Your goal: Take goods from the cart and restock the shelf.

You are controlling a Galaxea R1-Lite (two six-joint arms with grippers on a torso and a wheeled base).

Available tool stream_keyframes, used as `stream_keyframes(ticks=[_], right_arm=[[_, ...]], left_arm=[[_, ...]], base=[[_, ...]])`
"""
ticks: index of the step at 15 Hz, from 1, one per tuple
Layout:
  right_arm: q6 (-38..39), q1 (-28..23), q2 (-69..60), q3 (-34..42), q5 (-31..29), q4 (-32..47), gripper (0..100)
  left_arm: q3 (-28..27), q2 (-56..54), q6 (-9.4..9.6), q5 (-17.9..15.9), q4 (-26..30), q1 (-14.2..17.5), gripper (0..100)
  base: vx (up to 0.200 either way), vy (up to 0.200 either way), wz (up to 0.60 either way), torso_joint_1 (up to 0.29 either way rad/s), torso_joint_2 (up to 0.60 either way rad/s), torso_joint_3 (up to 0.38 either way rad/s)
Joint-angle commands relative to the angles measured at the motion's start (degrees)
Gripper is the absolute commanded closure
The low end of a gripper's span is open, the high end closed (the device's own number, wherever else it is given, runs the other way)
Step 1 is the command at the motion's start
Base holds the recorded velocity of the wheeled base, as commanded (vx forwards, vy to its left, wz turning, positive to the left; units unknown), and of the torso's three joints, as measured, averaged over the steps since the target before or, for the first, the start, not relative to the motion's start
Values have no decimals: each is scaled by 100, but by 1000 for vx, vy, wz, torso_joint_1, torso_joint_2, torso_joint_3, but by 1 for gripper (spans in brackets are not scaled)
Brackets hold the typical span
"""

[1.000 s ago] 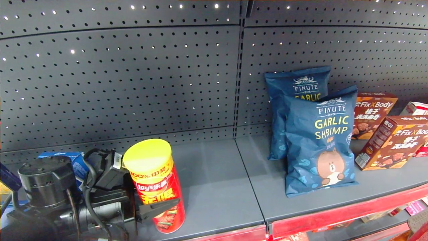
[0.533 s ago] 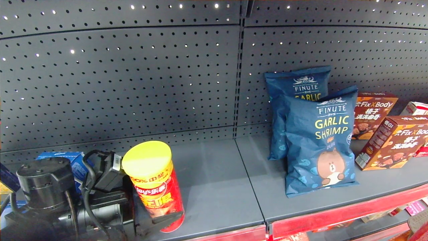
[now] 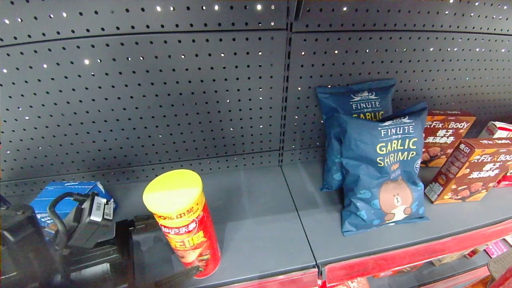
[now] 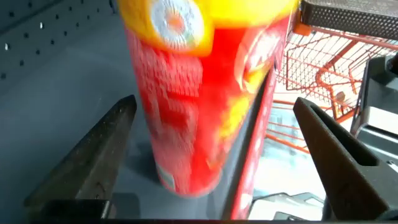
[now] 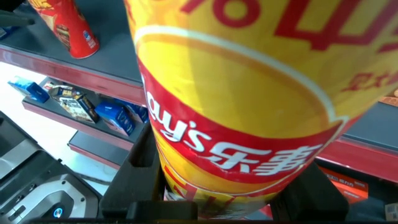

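Left gripper (image 4: 214,109): I read the jaws as wide open and holding nothing. The two dark fingers (image 4: 93,162) stand either side of a red cylindrical crisp can with a yellow plastic lid (image 3: 184,224), with a gap on each side in the wrist view. The can stands upright on the grey metal shelf (image 3: 256,224), between the fingers and near the shelf's front edge.

A blue carton (image 3: 60,192) sits behind the fingers, toward the back panel. Two blue snack bags (image 3: 382,168) and some brown cartons (image 3: 466,168) stand well apart from the fingertips, farther along the shelf. An orange wire cart (image 4: 317,68) shows past one finger.

Right gripper (image 5: 224,186): the jaws are closed around a yellow-and-red crisp can (image 5: 249,106), with a finger pressed on each side of it, off the shelf front.
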Motion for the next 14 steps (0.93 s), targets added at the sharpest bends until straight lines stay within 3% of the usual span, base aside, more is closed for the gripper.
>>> stream_keyframes(ticks=[1, 3, 5, 7, 8, 9, 12, 14], right_arm=[[-3, -5, -2, -16, 2, 1, 100], [-3, -58, -2, -16, 11, 1, 100], [-3, -110, -2, -16, 11, 1, 100], [-3, -128, -2, -16, 11, 1, 100], [-3, -128, -2, -7, 2, 1, 100], [-12, -154, -2, -16, 2, 1, 100], [-12, -392, -73, -77, 11, -7, 100], [-21, -444, -169, -130, 11, -7, 100]], left_arm=[[270, -401, 1, 0, -8, 144, 0], [270, -674, -25, 9, -8, 320, 0], [138, -1184, -385, 9, 0, 513, 0], [15, -1834, -913, 26, 27, 566, 0], [15, -1948, -965, 26, 27, 610, 0], [33, -2440, -1106, 26, 106, 962, 0], [24, -3530, -1185, 18, 1117, 1673, 0], [-29, -4620, -1528, 44, 2180, 1972, 0]], base=[[0, 0, 0, 0, 0, 0], [0, 0, 0, 0, 0, 0], [0, 0, 0, 0, 0, 0], [0, 0, 0, 0, 0, 0], [0, 0, 0, 0, 0, 0], [0, 0, 0, 0, 0, 0], [0, 0, 0, 0, 0, 0], [0, 0, 0, 0, 0, 0]])
